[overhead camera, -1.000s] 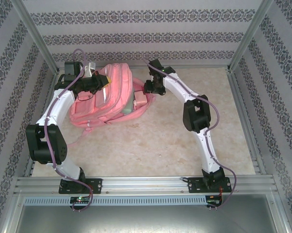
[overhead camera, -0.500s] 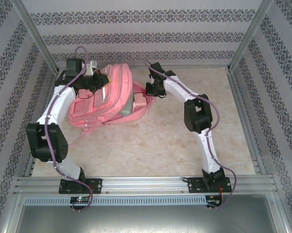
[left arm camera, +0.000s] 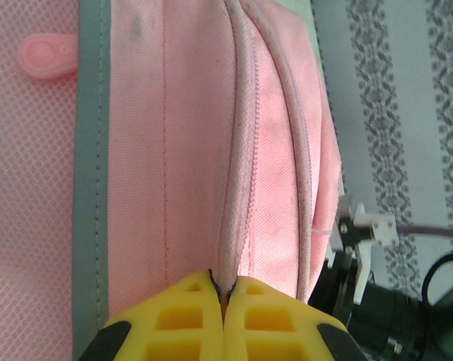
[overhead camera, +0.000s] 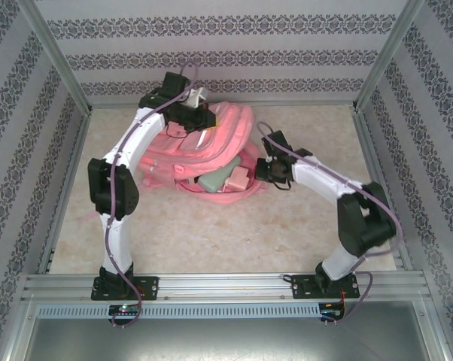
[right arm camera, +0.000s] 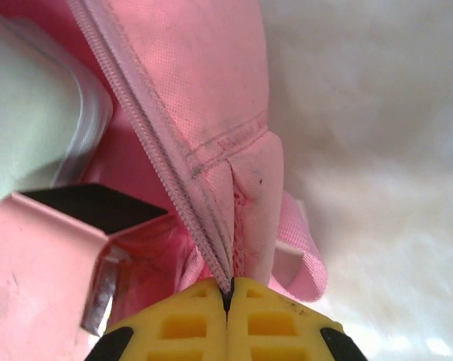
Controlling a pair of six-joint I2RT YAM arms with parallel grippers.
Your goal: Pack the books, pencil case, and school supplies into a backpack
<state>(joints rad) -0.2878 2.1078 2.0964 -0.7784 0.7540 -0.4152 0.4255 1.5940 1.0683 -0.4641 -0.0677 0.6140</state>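
Right wrist: right end effector (right arm camera: pixel 228 292) clamped on backpack (right arm camera: pixel 204 75) zipper edge; left end effector (left arm camera: pixel 223 289) pinching backpack seam.

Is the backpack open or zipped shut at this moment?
Open. The backpack mouth gapes; the mint pencil case and pink block show inside its unzipped edge.

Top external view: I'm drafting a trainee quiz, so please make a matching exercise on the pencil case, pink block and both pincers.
1 pencil case
2 pink block
3 left pincer
4 right pincer

A shut on the backpack's far side
B mint green
C shut on the backpack beside the pink block
D boxy, right of the pencil case

Pairs: 1-B, 2-D, 3-A, 4-C
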